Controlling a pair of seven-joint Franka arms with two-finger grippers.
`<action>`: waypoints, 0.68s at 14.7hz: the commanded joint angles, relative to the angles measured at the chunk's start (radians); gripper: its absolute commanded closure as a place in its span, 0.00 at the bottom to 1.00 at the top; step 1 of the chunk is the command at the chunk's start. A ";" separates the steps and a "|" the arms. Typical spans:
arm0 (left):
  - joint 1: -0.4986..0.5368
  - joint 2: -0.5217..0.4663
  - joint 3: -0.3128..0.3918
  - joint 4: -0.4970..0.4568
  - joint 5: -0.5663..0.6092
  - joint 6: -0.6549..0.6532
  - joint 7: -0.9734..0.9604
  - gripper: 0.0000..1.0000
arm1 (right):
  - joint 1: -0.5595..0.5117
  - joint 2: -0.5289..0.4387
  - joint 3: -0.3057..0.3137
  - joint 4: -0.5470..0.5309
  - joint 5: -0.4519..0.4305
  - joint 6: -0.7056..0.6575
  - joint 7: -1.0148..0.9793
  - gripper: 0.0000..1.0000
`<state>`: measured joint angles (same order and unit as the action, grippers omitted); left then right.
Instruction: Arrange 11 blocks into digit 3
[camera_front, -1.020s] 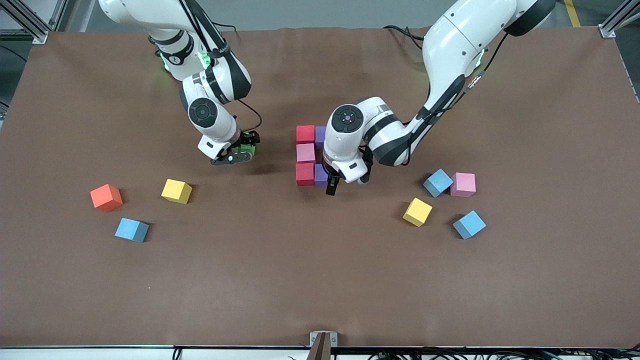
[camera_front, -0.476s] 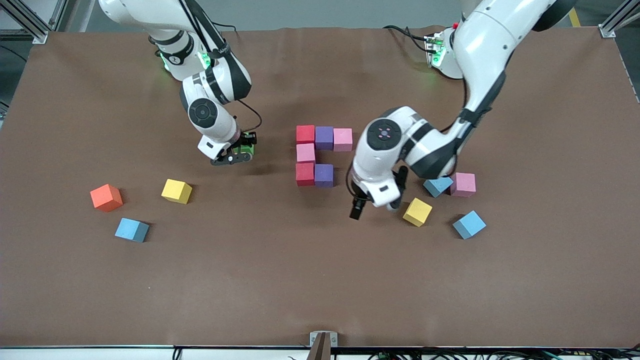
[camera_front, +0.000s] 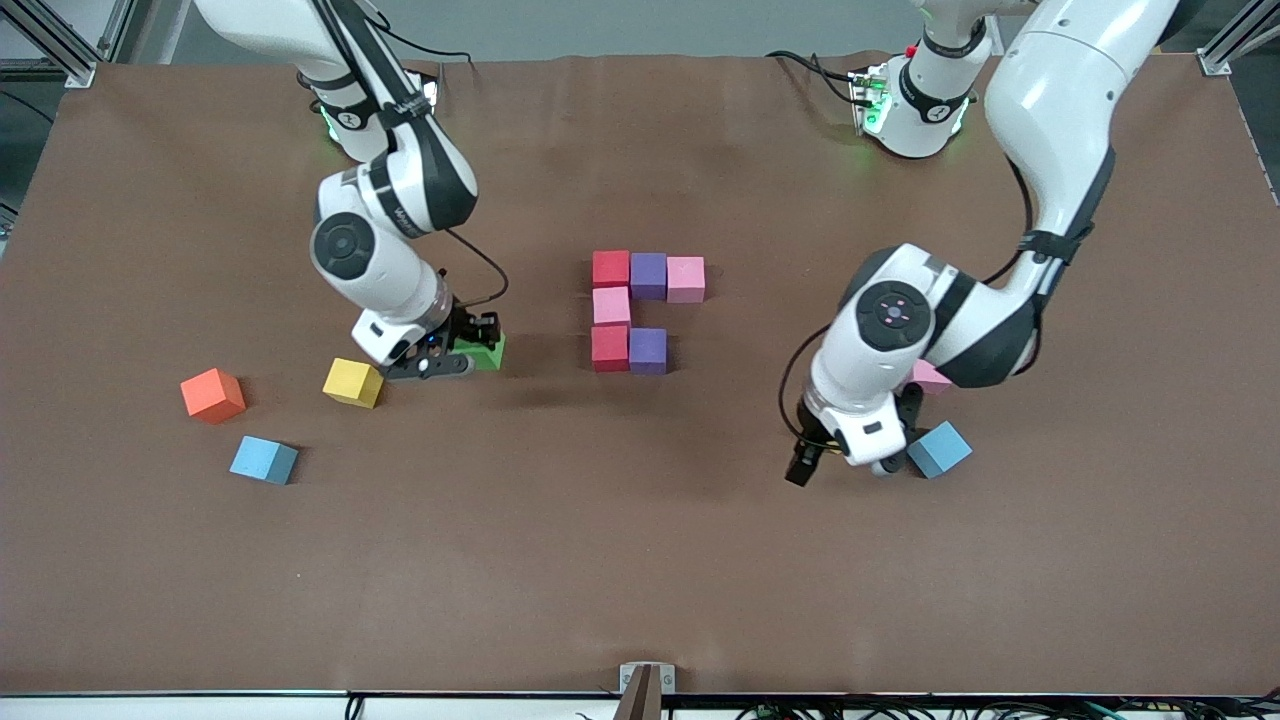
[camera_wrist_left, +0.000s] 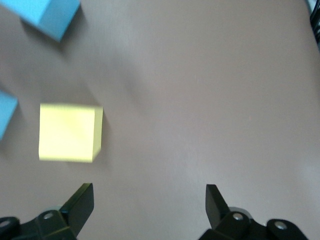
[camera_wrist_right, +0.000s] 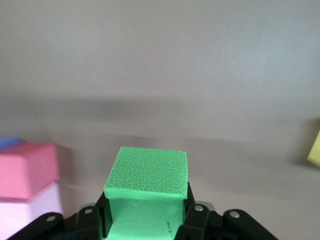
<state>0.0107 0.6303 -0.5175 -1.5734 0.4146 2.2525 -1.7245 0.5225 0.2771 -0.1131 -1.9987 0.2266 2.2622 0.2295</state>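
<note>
Six blocks lie joined mid-table: red (camera_front: 611, 268), purple (camera_front: 648, 275), pink (camera_front: 686, 279), pink (camera_front: 611, 305), red (camera_front: 609, 347), purple (camera_front: 648, 350). My right gripper (camera_front: 465, 352) is shut on the green block (camera_front: 489, 352) (camera_wrist_right: 147, 190), well above the table beside a loose yellow block (camera_front: 352, 382). My left gripper (camera_front: 848, 458) (camera_wrist_left: 150, 200) hangs open and holds nothing. It is beside another yellow block (camera_wrist_left: 70, 132), which the arm hides in the front view. A light blue block (camera_front: 938, 449) and a half-hidden pink block (camera_front: 932, 377) lie next to it.
An orange cube (camera_front: 212, 395) and a light blue block (camera_front: 263, 460) lie toward the right arm's end, nearer the front camera than the yellow block. Bare brown table stretches along the front edge.
The right gripper has closed on the green block and carried it toward the yellow block. The left arm has swung away from the joined blocks to the loose blocks at its own end.
</note>
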 joint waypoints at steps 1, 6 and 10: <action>0.049 -0.003 -0.006 -0.004 0.006 -0.019 0.123 0.02 | -0.030 0.186 0.009 0.333 -0.015 -0.178 0.025 0.58; 0.121 0.031 -0.004 -0.052 0.001 -0.050 0.190 0.02 | 0.019 0.402 0.009 0.622 -0.016 -0.256 0.154 0.58; 0.137 0.042 -0.004 -0.105 -0.069 -0.041 0.172 0.01 | 0.054 0.520 0.007 0.784 -0.015 -0.280 0.211 0.60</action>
<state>0.1394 0.6864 -0.5144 -1.6437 0.3841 2.2098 -1.5493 0.5672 0.7333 -0.1041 -1.3301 0.2263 2.0264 0.4054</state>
